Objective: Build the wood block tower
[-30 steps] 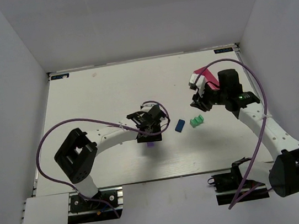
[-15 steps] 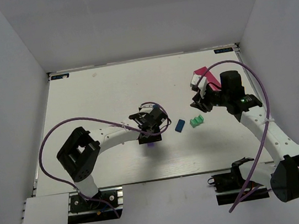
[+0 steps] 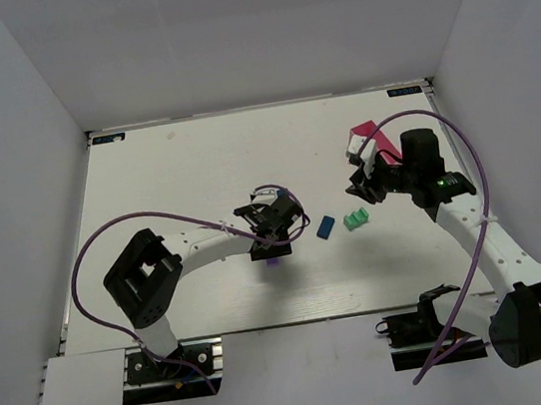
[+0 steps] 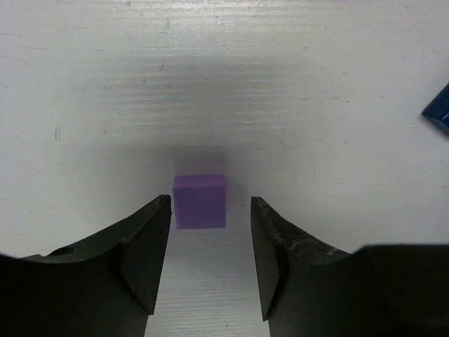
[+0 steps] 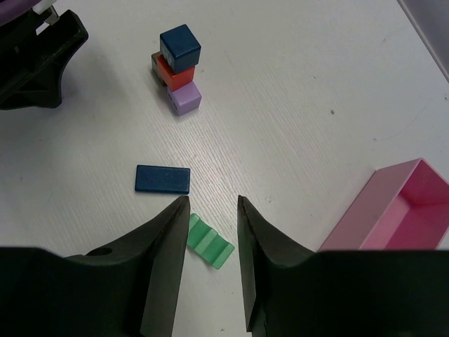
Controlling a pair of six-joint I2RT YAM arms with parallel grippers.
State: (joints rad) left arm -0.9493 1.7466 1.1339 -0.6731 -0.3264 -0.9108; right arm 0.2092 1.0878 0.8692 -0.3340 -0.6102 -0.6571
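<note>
A purple cube [image 4: 200,201] sits on the table, level with the tips of my open left gripper [image 4: 210,203] and between them; it also shows in the top view [image 3: 273,260] under that gripper [image 3: 269,246]. The tower [image 5: 177,70] shows best in the right wrist view: a blue cube [image 5: 180,46] on a red block [image 5: 175,74], a dark piece [image 5: 156,62] behind, a lilac block [image 5: 184,98] in front. My right gripper [image 5: 212,201] is open above a green ridged block [image 5: 209,242]. A flat blue block [image 5: 163,179] lies beyond it.
The pink tray [image 5: 393,203] lies to the right of my right gripper, at the back right in the top view [image 3: 367,133]. The green block [image 3: 356,219] and flat blue block [image 3: 326,227] lie between the two grippers. White walls enclose the table.
My right arm shifted slightly to the right, then held still. My left gripper stays over the purple cube with hardly any movement. No block has moved.
</note>
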